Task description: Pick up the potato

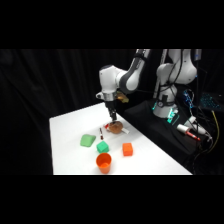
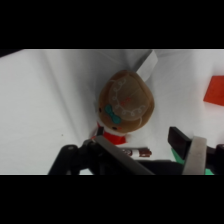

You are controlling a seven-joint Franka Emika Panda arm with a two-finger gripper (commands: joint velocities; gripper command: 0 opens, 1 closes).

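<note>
Side view: nearest, an orange cup (image 1: pixel 104 162) is seen, then a green block (image 1: pixel 102 147), an orange block (image 1: pixel 127 149) and a green piece (image 1: pixel 88 140). Beyond them the potato (image 1: pixel 115 127) (image 2: pixel 126 103) lies mid-table, with the gripper (image 1: pixel 112 118) lowered onto it; whether it is grasped cannot be told.

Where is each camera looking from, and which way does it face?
Side view: fixed beside the white table, looking across and down; shows the arm, base upper right, and the hand above the potato.
Wrist view: on the arm's wrist, looking down past the hand at the potato just below.
Shared: potato, hand, table, orange block.
</note>
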